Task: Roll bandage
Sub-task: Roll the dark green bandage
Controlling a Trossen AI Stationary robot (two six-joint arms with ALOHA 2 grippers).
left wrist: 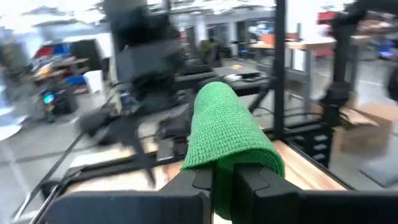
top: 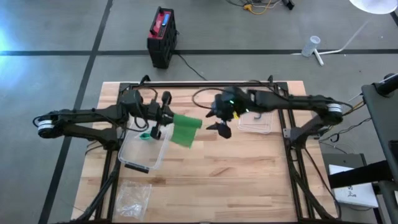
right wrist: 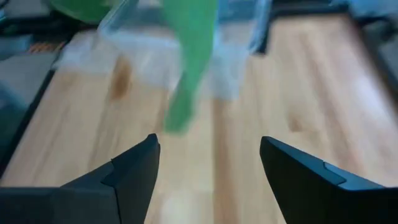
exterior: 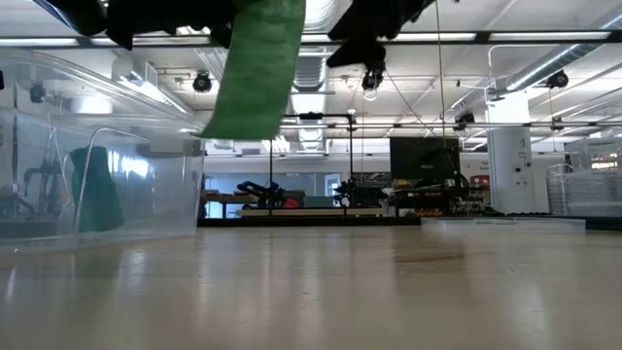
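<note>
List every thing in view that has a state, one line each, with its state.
Left tool: shut on the green bandage, raised off the table.
Right tool: open, empty, in the air facing the bandage.
Green bandage: held at one end, loose strip hanging free, not rolled.
Clear container: on the table, open, something green inside.
Plastic bag: lying flat at the near table edge.

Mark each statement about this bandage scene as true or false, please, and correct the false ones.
1. The left gripper is shut on the green bandage. True.
2. The right gripper holds the bandage's free end. False: its fingers stand open and empty, apart from the bandage.
3. The bandage hangs above the table, not lying on it. True.
4. The clear plastic container stands at the table's right side. False: it is at the left side, under the left arm.
</note>
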